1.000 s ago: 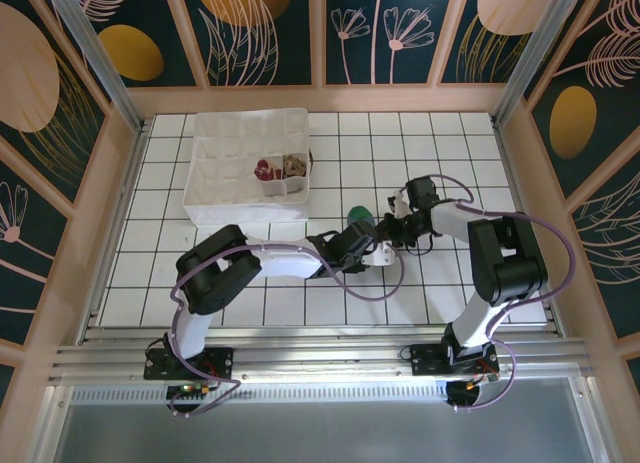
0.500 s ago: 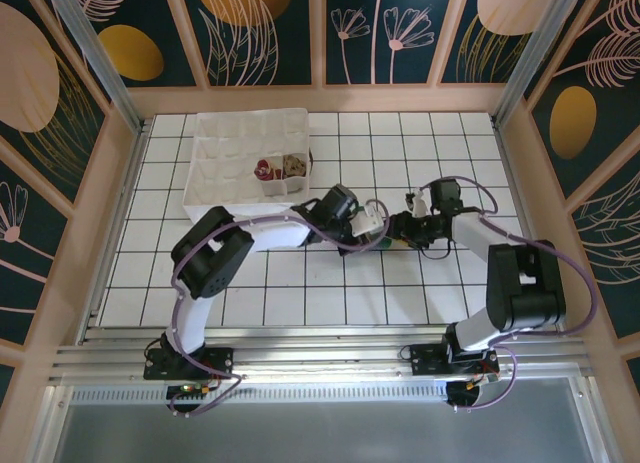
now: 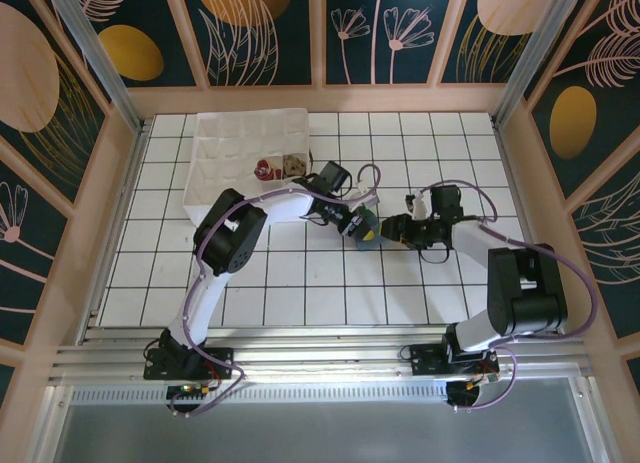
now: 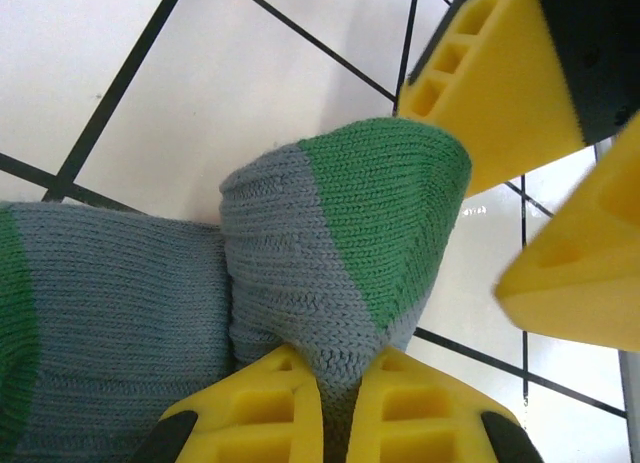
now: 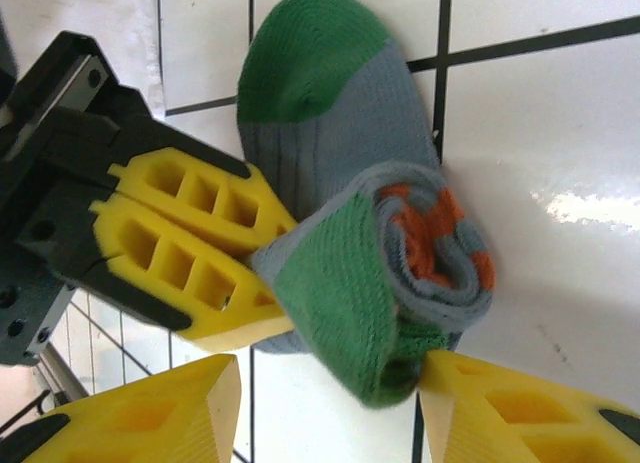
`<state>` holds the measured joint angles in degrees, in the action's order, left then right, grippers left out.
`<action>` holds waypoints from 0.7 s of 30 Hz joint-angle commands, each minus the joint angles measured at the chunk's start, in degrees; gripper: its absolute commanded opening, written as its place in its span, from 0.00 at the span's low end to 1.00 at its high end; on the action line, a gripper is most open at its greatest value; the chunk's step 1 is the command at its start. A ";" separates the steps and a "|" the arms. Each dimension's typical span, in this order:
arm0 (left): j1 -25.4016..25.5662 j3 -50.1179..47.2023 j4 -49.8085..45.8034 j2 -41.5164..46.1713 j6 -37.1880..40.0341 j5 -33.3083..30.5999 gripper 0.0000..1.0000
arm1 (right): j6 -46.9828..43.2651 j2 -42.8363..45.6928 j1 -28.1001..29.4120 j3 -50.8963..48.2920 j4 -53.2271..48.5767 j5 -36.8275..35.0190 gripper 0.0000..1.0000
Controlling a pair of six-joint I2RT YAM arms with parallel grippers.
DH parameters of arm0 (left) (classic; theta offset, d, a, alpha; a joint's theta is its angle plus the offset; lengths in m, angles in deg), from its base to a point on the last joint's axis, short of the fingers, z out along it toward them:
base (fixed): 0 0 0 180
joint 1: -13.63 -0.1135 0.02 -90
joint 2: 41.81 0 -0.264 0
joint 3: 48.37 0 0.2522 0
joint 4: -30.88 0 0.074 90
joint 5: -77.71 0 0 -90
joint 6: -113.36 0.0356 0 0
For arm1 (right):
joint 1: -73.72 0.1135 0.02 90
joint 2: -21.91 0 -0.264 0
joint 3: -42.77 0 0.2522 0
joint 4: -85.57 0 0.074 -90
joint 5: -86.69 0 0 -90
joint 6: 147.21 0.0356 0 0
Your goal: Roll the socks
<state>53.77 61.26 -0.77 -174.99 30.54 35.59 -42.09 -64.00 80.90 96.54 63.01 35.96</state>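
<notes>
1. The blue-grey sock with the green toe (image 5: 340,283) lies near the middle of the white tiled table (image 3: 300,283). It is partly wound into a roll whose open end shows an orange-and-grey spiral, and the rest lies flat on the tiles
2. The left gripper (image 4: 335,388) is clenched on a fold of the sock's grey knit, its yellow fingers pinched together on the fabric
3. The right gripper (image 5: 330,403) stands released, yellow fingers spread to either side of the roll; one fingertip sits right at the roll's edge, the other is apart from it
4. Seen from above, the two grippers meet nose to nose at the sock
5. Further back on the left sits a white divided box (image 3: 215,158). Two neighbouring compartments near its right side hold a red-and-beige sock (image 3: 264,169) and a tan-and-brown sock (image 3: 293,165)
</notes>
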 commanded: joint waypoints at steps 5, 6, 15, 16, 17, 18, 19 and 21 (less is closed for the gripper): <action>-0.09 0.53 -12.13 -6.26 0.12 -2.52 0.04 | -3.73 -10.29 1.07 8.39 -1.56 -8.16 0.50; -0.06 0.35 -12.06 -6.22 0.27 -2.65 0.04 | -4.23 -11.31 1.13 9.03 -1.57 -8.04 0.49; -0.13 -3.64 -5.11 0.37 0.97 -13.61 0.15 | -6.38 -15.40 4.71 11.17 -5.75 -7.88 0.08; -0.07 -5.70 -2.26 2.80 1.08 -16.32 0.17 | -6.30 -15.96 4.98 11.54 -7.27 -8.74 0.06; -0.10 -8.03 1.04 5.37 1.13 -18.58 0.20 | -6.18 -16.37 5.25 11.91 -8.58 -9.69 0.04; -0.02 -11.38 5.44 8.79 1.33 -21.78 0.24 | -6.09 -16.85 5.50 12.45 -10.00 -10.73 0.02; 0.10 -14.94 10.02 12.38 1.96 -24.40 0.29 | -6.21 -17.22 5.64 12.92 -11.23 -11.70 0.01; 0.60 -20.53 17.00 18.49 4.67 -29.59 0.37 | -6.31 -17.94 5.71 14.11 -13.31 -12.92 0.00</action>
<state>54.53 46.38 8.51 -162.95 31.55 19.22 -47.34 -78.93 86.35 110.53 58.33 30.60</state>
